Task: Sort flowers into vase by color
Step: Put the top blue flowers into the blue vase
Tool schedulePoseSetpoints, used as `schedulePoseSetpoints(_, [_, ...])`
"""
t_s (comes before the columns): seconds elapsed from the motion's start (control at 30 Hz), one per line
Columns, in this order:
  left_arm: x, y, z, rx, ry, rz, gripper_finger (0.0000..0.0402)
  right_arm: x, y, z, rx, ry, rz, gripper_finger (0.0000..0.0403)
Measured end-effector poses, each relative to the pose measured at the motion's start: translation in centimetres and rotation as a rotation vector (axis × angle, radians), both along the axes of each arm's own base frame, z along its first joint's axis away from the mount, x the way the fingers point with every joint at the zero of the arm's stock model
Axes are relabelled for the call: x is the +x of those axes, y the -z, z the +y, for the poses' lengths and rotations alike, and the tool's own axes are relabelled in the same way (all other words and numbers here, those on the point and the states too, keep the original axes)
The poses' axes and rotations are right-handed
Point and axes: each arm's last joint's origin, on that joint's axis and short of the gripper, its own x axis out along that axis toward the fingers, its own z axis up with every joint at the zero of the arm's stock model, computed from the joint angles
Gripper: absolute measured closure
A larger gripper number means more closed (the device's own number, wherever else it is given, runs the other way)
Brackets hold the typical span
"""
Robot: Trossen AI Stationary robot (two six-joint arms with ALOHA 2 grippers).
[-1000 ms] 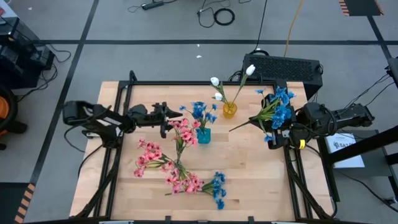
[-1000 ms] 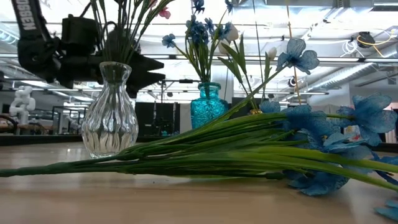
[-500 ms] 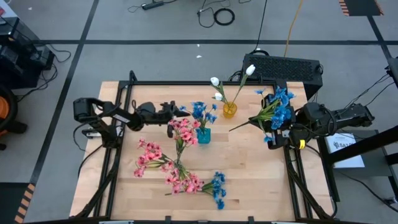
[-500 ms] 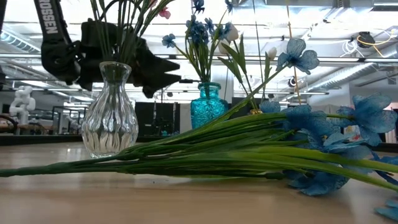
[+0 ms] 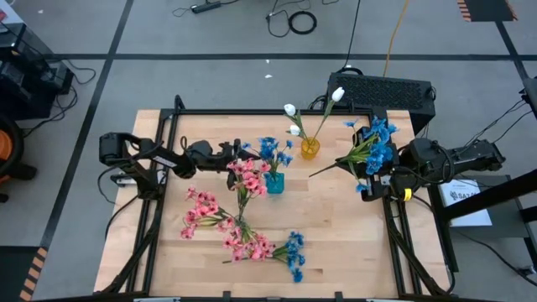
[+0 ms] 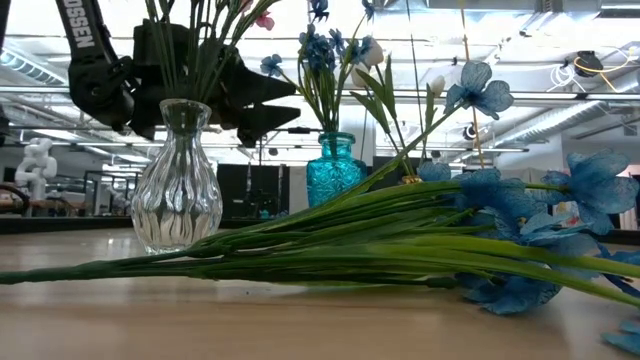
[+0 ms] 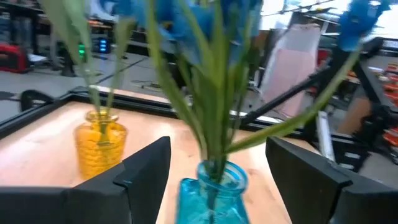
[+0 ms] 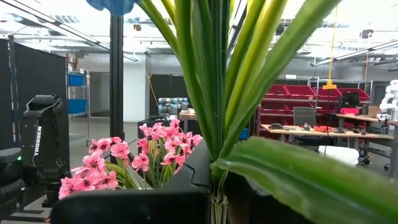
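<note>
Holding a blue spray (image 5: 375,144) in closed jaws, the right gripper (image 5: 367,179) sits at the table's right edge; the left gripper (image 5: 233,161) hovers with jaws wide
Left fingers (image 7: 147,165) flank the teal vase (image 5: 274,182) of blue blossoms (image 5: 270,151), beside the clear vase (image 6: 176,178) of pink blossoms (image 5: 246,177). White buds (image 5: 293,111) stand in the yellow vase (image 5: 310,148) behind. A loose blue spray lies on the wooden table (image 5: 336,218) near its front
</note>
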Motion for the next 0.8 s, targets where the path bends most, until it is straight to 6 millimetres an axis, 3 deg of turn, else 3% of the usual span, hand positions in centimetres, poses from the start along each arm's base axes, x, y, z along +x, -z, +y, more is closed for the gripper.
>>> schedulePoseSetpoints(0.2, [0.4, -0.1, 0.3, -0.007, -0.061, 0.011, 0.0131, 0.0, 0.0, 0.0, -0.004, 0.002, -0.001, 0.0392])
schedulePoseSetpoints(0.8, [1.6, -1.1, 0.1, -0.029, 0.004, 0.010, 0.0131, 0.0, 0.0, -0.1, -0.004, 0.027, 0.004, 0.0392])
